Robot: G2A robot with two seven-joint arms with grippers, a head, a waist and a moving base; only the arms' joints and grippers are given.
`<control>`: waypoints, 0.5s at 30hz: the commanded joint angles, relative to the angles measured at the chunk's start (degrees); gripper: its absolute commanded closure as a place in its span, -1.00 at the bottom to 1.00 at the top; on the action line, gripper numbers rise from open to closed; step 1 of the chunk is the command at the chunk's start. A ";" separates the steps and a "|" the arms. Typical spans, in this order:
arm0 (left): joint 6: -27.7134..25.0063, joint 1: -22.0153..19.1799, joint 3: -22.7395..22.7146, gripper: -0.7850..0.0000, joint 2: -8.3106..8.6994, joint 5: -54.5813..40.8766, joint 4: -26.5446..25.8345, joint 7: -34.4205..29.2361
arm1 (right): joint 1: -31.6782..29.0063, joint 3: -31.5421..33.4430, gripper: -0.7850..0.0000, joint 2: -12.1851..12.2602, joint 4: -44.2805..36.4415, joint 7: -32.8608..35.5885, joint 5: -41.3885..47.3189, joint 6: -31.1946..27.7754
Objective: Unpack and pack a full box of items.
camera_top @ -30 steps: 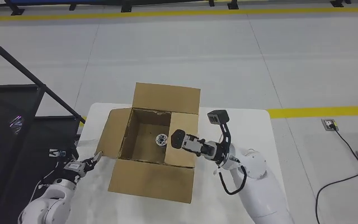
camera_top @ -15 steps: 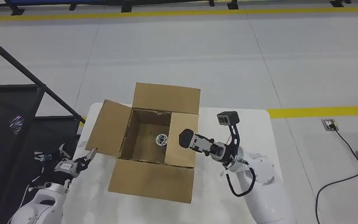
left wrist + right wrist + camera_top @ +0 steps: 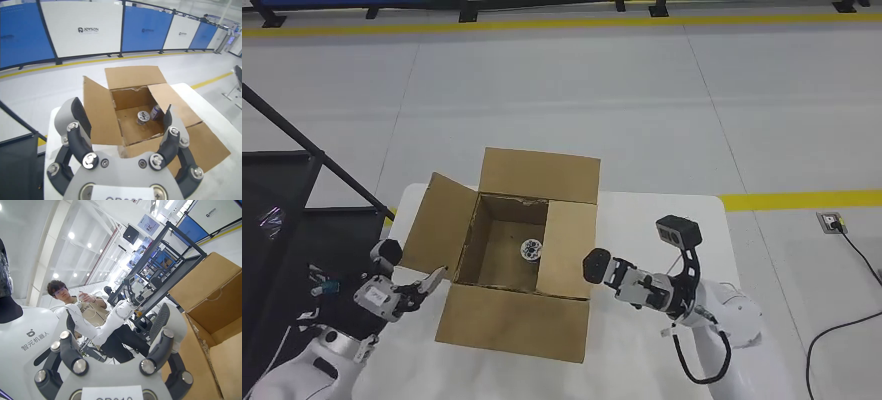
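Two items in open box (image 3: 130, 98): silver-topped round piece (image 3: 143, 117), purple can (image 3: 156, 112). Left hand (image 3: 122, 105) and right hand (image 3: 117, 311) both spread wide, empty.

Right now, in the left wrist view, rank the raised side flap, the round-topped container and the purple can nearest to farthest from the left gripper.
1. Raised side flap, beside the left gripper.
2. Round-topped container, on the box floor.
3. Purple can, beyond it, by the opposite wall.

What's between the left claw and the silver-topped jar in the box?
Top view: the cardboard box's left flap and wall stand between left gripper and jar.
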 commanded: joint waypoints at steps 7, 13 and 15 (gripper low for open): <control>2.76 -16.07 17.14 -1.00 -0.57 -6.27 7.75 -15.69 | -8.68 4.27 -1.00 3.98 -5.92 -2.57 -2.59 -2.59; 3.18 -22.04 22.87 -1.00 -1.07 -11.62 13.31 -22.53 | -10.48 5.12 -1.00 4.81 -5.71 -3.42 -3.09 -3.43; 3.18 -22.04 22.87 -1.00 -1.07 -11.62 13.31 -22.53 | -10.48 5.12 -1.00 4.81 -5.71 -3.42 -3.09 -3.43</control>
